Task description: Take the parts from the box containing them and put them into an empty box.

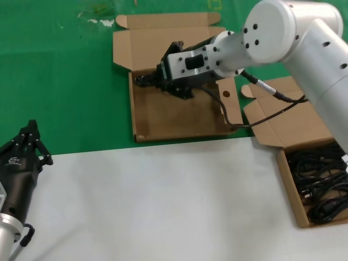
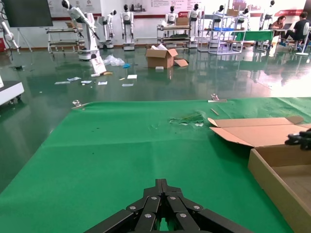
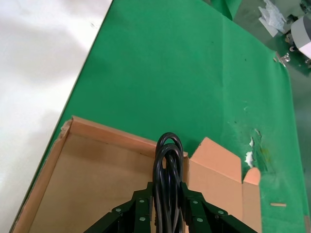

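The empty box [image 1: 157, 117] lies open on the green mat, with a round hole [image 1: 226, 94] in a side flap. My right gripper [image 1: 145, 80] hovers over its far left corner, shut on a black cable bundle [image 3: 167, 150] that sticks out past the fingers [image 3: 141, 206]. The bare box floor [image 3: 97, 184] lies just below. The box containing the parts [image 1: 290, 187] stands at the right on the white table, with several black cables [image 1: 321, 185] in it. My left gripper [image 1: 30, 138] is parked at the lower left, shut and empty [image 2: 163, 183].
The empty box's lid [image 1: 163, 41] lies flat behind it. The full box's plain lid [image 1: 283, 117] leans toward the empty box. The arm's own black wire [image 1: 272, 115] hangs between them. The empty box's near wall [image 2: 272, 187] shows in the left wrist view.
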{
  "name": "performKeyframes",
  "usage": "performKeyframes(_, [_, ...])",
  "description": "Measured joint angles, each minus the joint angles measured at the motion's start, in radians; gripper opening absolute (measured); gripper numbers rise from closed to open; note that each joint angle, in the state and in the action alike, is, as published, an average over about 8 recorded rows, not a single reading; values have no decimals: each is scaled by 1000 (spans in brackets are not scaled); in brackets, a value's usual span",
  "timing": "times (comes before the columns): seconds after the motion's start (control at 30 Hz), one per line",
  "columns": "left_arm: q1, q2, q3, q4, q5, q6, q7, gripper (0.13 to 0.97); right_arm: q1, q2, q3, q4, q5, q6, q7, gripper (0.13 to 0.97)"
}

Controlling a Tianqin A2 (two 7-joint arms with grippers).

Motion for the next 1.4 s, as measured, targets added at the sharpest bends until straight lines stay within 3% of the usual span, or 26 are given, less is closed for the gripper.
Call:
performKeyframes(0.43, [0, 0, 0, 0, 0, 0, 0, 140, -12, 5, -18, -14, -3, 4, 1, 239])
performKeyframes(0.77, [0, 0, 0, 0, 0, 0, 0, 140, -31, 39, -4, 60, 5, -13, 45, 311])
performKeyframes(1.07, [0, 0, 0, 0, 0, 0, 0, 140, -101, 123, 98, 292, 59, -20, 206, 440])
performKeyframes(1.3, [0, 0, 0, 0, 0, 0, 0, 140, -287, 189, 261, 543, 127, 102, 364, 602])
performKeyframes(1.4, [0, 0, 0, 0, 0, 0, 0, 140, -385, 199, 325, 628, 167, 178, 387, 602])
